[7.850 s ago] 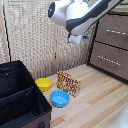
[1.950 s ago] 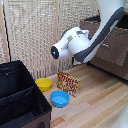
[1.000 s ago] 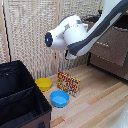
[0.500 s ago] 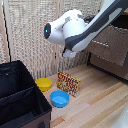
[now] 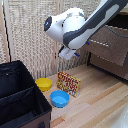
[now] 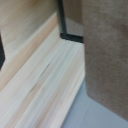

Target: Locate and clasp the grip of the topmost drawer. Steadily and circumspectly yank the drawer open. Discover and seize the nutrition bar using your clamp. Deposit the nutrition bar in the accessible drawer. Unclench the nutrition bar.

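The nutrition bar (image 5: 68, 83), a red, yellow and orange packet, stands on the wooden table top by the wicker wall. My clamp (image 5: 66, 53) hangs under the bulky white arm (image 5: 75, 27), above the bar and clear of it. It is small, and its fingers cannot be made out. The topmost drawer (image 5: 108, 46), a grey-brown front on the dark cabinet, is at the exterior view's right, partly behind the arm. It seems to stand out from the cabinet. The wrist view shows only table planks, grey floor beyond their edge, a grey-brown panel (image 6: 107, 50) and a dark frame (image 6: 62, 22), with no fingers.
A yellow bowl (image 5: 43, 84) and a blue bowl (image 5: 59, 98) sit on the table just to the exterior view's left of the bar. A big black case (image 5: 20, 97) fills the lower left corner. The wicker wall (image 5: 30, 35) runs behind.
Over the last two seconds the arm has come down and turned above the bar. The bar, the bowls and the black case have not moved.
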Robot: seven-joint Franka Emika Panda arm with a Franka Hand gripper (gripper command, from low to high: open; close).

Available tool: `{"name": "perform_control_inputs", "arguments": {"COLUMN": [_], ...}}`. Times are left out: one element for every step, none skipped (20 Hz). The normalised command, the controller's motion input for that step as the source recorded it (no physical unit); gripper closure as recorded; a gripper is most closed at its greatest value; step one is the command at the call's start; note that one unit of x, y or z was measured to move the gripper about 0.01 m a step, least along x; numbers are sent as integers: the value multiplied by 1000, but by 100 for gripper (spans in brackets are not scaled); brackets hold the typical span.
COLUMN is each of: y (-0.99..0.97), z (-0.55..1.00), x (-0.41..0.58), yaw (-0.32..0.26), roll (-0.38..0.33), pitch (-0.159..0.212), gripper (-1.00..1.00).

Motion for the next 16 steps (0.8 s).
{"name": "perform_control_inputs", "arguments": {"y": [140,137,137,134,134,134,131,131,131,137,129,126,123,117,111,103], "z": [-17,-14,-14,-9,-6,-3,0,0,0,0,0,0,0,0,0,-3], "x": [180,189,214,223,243,257,269,274,283,294,280,271,266,257,251,246], "yaw": [-171,-166,-148,-138,-121,-105,-94,-91,-78,-60,-57,-51,-41,-31,-24,-19], "roll": [375,375,375,375,375,375,375,375,375,375,375,375,375,375,375,375], "pitch": [0,0,0,0,0,0,2,5,14,26,42,58,74,91,108,117], "gripper": [-100,-100,-100,-100,-100,-100,-100,-100,-100,-100,-100,-100,-100,-100,-100,-100]}}
